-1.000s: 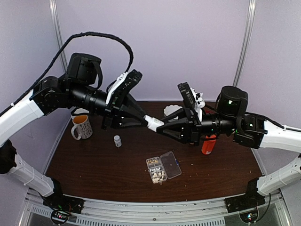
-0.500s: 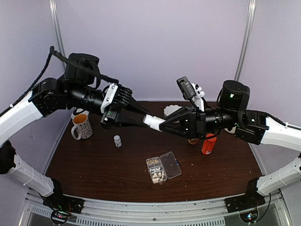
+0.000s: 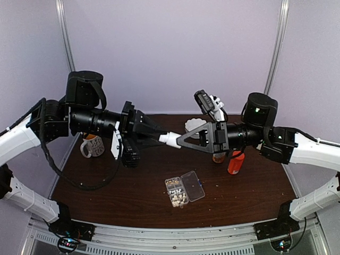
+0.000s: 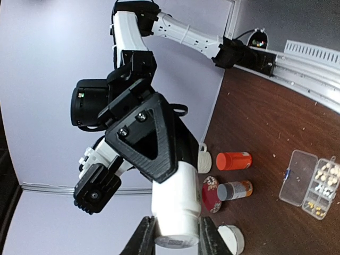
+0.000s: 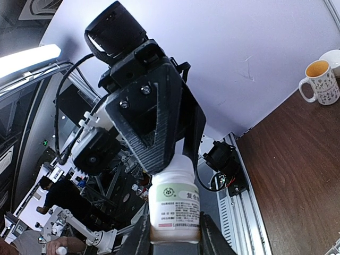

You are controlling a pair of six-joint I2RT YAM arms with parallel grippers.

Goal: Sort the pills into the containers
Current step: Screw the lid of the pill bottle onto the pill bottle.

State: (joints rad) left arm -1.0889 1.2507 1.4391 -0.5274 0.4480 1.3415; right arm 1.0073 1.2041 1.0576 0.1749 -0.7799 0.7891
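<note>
The left gripper [image 4: 175, 236] is closed on one end of a white bottle [image 3: 171, 139]. The right gripper [image 5: 174, 234] is clamped on the labelled body at the other end. The bottle is held level between the two grippers, raised above the middle of the bench [image 3: 106, 191].

The containers [image 3: 174, 187] are located below the bottle, near the front edge of the bench. They are the cells of a clear organiser box. Its lid [image 3: 193, 186] is laid open to the right. The pills [image 3: 178, 197] are seen as pale clusters inside the cells.

An orange bottle [image 3: 235, 162] is stood toward the right edge, and a mug [image 3: 93, 144] toward the left edge.
</note>
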